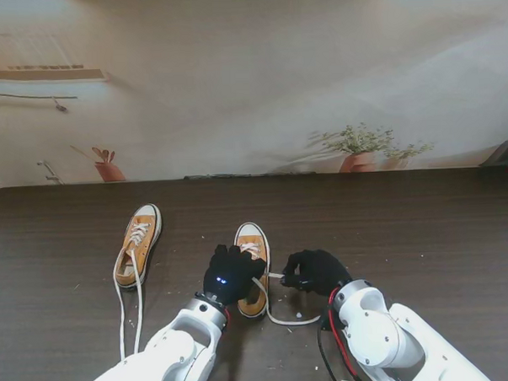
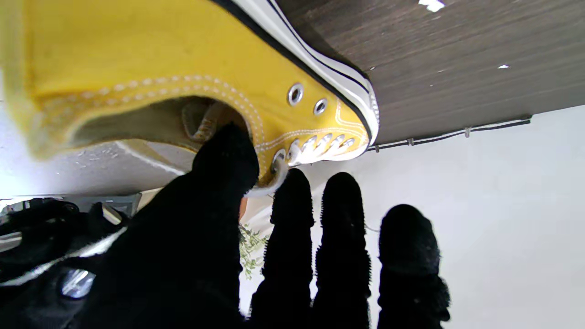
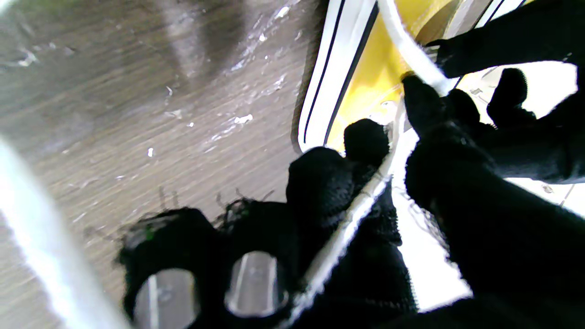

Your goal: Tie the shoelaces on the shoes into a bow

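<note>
Two yellow canvas shoes lie on the dark table. My left hand [image 1: 232, 274] covers the middle shoe [image 1: 254, 241]. In the left wrist view its thumb [image 2: 224, 155] presses at the collar of that shoe [image 2: 183, 68], and a bit of white lace [image 2: 273, 182] sits pinched between thumb and forefinger. My right hand [image 1: 315, 270] is just to the right of this shoe, shut on a white lace [image 3: 356, 214] that runs between its thumb and fingers. The slack of the lace [image 1: 287, 319] loops on the table nearer to me. The other shoe [image 1: 139, 239] lies to the left, untied.
The left shoe's long laces [image 1: 129, 314] trail toward me beside my left arm. White specks are scattered on the table [image 1: 407, 226] near the right hand. A cable runs along the table's far edge, with a wall behind.
</note>
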Controlling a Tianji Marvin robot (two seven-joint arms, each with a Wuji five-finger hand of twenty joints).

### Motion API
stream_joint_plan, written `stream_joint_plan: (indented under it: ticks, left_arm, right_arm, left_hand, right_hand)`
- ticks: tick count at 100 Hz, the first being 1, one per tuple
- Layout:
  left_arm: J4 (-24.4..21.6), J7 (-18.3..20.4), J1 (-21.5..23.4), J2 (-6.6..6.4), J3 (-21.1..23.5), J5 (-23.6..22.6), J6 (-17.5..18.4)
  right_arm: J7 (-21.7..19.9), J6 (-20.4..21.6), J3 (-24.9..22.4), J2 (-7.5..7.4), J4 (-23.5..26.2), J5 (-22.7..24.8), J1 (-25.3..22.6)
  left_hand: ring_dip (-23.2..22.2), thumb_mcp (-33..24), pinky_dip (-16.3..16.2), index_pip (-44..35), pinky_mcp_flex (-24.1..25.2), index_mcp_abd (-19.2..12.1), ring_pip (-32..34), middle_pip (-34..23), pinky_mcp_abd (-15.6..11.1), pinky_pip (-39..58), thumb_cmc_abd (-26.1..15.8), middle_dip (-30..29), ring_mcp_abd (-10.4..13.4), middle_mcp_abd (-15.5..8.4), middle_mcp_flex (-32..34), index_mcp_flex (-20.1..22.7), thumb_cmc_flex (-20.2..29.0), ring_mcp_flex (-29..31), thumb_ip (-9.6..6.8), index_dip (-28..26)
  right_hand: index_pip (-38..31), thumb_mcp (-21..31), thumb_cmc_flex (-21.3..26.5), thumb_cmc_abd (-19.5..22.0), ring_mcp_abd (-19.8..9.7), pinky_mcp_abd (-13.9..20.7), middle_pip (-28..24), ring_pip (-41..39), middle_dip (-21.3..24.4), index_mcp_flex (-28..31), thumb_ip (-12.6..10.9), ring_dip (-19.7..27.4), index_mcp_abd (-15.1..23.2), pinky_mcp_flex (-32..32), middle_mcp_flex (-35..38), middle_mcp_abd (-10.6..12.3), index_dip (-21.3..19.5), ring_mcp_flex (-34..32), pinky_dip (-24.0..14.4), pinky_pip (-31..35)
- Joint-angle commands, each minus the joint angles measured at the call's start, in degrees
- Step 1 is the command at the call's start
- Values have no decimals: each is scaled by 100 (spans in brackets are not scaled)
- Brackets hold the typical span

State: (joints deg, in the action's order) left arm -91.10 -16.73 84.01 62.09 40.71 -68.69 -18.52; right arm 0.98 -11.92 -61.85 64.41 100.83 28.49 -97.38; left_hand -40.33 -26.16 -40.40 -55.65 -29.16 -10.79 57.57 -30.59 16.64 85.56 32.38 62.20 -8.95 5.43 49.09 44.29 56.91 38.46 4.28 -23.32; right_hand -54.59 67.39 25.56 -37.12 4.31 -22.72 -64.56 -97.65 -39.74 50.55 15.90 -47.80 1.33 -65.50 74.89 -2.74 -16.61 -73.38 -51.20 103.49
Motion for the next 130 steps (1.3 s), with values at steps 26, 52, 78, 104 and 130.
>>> stream_joint_plan:
  ticks: [26, 52, 78, 104, 130]
  left_arm:
    - [-407, -175, 461, -42, 336, -303, -87]
    - [-461, -294, 612, 5, 471, -185, -242]
    - [-633, -174, 882, 38, 743, 47, -265]
    - [-450, -868, 1037, 198, 966, 470, -393]
    - [-306, -1618, 1232, 349, 1354, 732, -473]
  right_arm:
    - [-81, 14, 21, -26, 27, -4, -25]
    - [-83, 3, 59, -25, 11, -1, -5]
    - [-78, -2, 81, -24, -14, 3, 11]
    - [-82, -2, 122, -24, -42, 0, 36]
    - [-92, 6, 152, -27, -57, 9, 60]
  left_hand:
    - [160, -246, -6, -556, 530, 349, -499, 676, 79, -267, -602, -368, -102, 117, -266, -801, 343, -256, -32, -816]
    - [508, 310, 113, -940, 1171, 868, -1268, 361, 297, -1051, -1245, -1260, -326, 397, -1106, -1688, 792, -724, 102, -1527]
    - [685, 502, 297, -1089, 1556, 1325, -1695, 240, 430, -1549, -1568, -2300, -528, 790, -1714, -2414, 1040, -1008, 149, -2236]
    - [669, 654, 285, -1115, 1626, 1407, -1668, 158, 484, -1540, -1666, -2269, -605, 830, -1794, -2510, 1151, -1067, 122, -2310]
    - [654, 712, 239, -1127, 1640, 1440, -1603, 130, 536, -1464, -1630, -2213, -656, 854, -1775, -2466, 1222, -1072, 82, -2265]
  right_hand:
    - [-144, -153, 100, 145, -358, 169, -111, -424, -84, 34, 18, -41, 143, -224, 331, -64, 116, -174, 40, 1639]
    - [-151, -185, 110, 188, -347, 161, -107, -410, -85, 47, 28, -36, 140, -222, 333, -73, 120, -173, 45, 1629]
    - [-145, -202, 109, 206, -345, 150, -103, -409, -86, 60, 30, -36, 137, -220, 335, -70, 121, -174, 49, 1618]
    - [-143, -207, 112, 214, -343, 145, -103, -406, -87, 66, 32, -35, 135, -220, 336, -65, 119, -174, 51, 1611]
    - [-140, -211, 110, 222, -336, 138, -103, -399, -89, 70, 30, -33, 139, -219, 339, -62, 116, -174, 52, 1602]
